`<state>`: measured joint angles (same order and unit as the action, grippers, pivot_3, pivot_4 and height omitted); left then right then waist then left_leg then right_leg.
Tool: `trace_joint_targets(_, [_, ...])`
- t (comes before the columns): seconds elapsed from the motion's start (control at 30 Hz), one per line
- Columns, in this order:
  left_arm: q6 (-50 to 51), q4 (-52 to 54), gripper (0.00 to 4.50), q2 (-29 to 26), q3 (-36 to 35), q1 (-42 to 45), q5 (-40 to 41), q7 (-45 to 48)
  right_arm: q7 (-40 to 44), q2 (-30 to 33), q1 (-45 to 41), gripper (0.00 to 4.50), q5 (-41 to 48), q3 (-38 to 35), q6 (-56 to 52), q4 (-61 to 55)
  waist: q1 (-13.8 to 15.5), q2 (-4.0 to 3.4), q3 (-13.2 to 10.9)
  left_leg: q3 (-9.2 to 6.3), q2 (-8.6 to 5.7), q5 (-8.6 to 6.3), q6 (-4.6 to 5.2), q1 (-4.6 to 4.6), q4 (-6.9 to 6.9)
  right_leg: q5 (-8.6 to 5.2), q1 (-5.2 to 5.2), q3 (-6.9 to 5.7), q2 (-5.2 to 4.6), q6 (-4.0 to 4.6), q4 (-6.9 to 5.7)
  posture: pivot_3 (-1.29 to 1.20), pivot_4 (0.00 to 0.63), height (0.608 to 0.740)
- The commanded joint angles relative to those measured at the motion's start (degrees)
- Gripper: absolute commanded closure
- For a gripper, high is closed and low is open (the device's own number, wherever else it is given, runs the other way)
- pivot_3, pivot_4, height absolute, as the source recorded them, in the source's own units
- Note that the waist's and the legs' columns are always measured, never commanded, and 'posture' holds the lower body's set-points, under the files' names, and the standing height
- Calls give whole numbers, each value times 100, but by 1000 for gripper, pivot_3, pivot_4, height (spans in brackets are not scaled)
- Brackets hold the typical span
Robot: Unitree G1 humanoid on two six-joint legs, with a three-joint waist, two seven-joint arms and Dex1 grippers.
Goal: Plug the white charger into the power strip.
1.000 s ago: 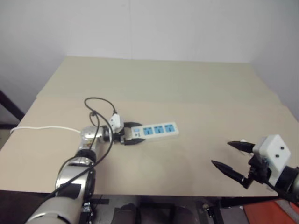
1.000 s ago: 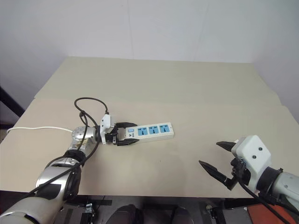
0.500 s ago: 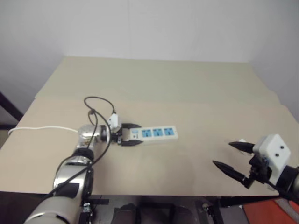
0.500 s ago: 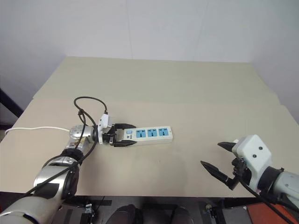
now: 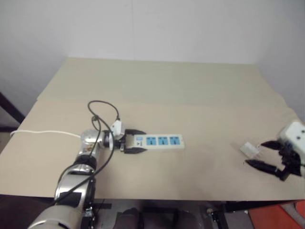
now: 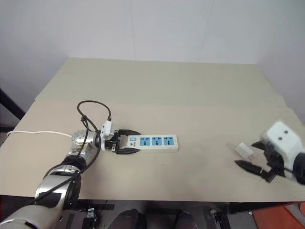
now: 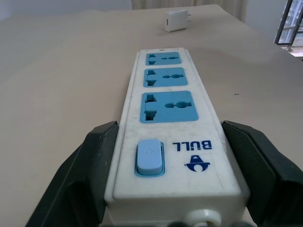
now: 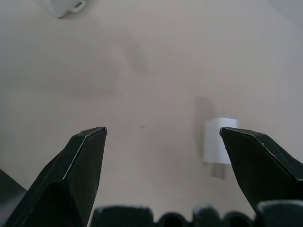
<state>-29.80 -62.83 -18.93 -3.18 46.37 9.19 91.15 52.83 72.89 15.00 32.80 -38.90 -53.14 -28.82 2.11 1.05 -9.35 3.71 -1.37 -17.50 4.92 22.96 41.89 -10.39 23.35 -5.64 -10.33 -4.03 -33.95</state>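
- The right gripper (image 6: 252, 154) is seen at the right edge of the right eye frame, low over the table (image 6: 190, 90), its two black fingers spread wide and nothing held between them.
- The white charger (image 6: 243, 150) lies on the table just beside that gripper, toward the frame's centre and touching neither finger; in the right wrist view the white charger (image 8: 219, 140) is set off to one side of the gap, near one finger (image 8: 265, 165), prongs pointing back toward the wrist.
- The right arm is judged much the nearer to the charger; a small sideways correction is probably needed before closing.
- The left gripper (image 6: 127, 142) is closed on the switch end of the power strip (image 6: 152, 142), left of centre, with the cord (image 6: 38, 133) trailing to the left edge.
- The strip's long axis runs left to right across the frame, blue sockets facing up.
- "BULL" is read, with a logo, beside the switch (image 7: 150, 157) in the left wrist view.
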Motion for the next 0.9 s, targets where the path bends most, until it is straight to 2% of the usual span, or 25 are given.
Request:
trace_joint_targets(0.03, [-82, 244, 1238, 119, 113, -124, -1, -93, 379, 1245, -972, 0, 359, 884, -665, 771, -30, -9, 2, 0, 1, 0, -1, 3, 1, 0, 3, -1, 0, 1, 1, 0, 150, 740])
trace_joint_targets(0.1, [-63, 294, 1238, 152, 142, -145, -10, -134, 476, 1721, -1624, 0, 475, 1684, -730, 1127, -30, -12, 1, -3, -2, 0, -1, 8, 1, 0, 11, -3, -12, 1, 2, 0, 150, 740])
trace_joint_targets(0.17, [-59, 329, 1238, 185, 172, -157, -18, -188, 663, 1807, -2615, 0, 238, 2811, -695, 1388, -27, -12, 3, -6, -1, 2, -4, 22, 3, 0, 32, -5, -12, 1, 5, 0, 150, 740])
trace_joint_targets(0.27, [-104, 387, 1238, 235, 220, -201, -28, -234, 1070, 1330, -4365, 0, -700, 4572, -785, 1888, -67, -13, 5, -3, -9, 2, -6, 46, 14, 2, 73, 1, -16, -2, 5, 0, 150, 740])
trace_joint_targets(0.43, [-75, 566, 1238, 276, 256, -333, -1, -336, 1623, 274, -6291, 0, -2158, 6437, -690, 3362, -142, -26, 11, 0, -21, 2, -3, 87, 45, 9, 79, 4, -22, -9, -11, 0, 150, 740])
trace_joint_targets(0.63, [32, 808, 1238, 238, 299, -486, 45, -386, 1927, -431, -7060, 0, -3124, 7151, -223, 4673, -131, -37, 18, 0, -25, 7, -6, 90, 40, 9, 80, -5, -19, -10, -13, 0, 150, 740])
trace_joint_targets(0.9, [97, 964, 1238, 187, 349, -610, 93, -402, 2262, -730, -7130, 0, -3649, 7094, 147, 5491, -165, -44, 22, 3, -25, 19, -19, 89, 40, 10, 79, -6, -14, -13, -13, 0, 150, 740])
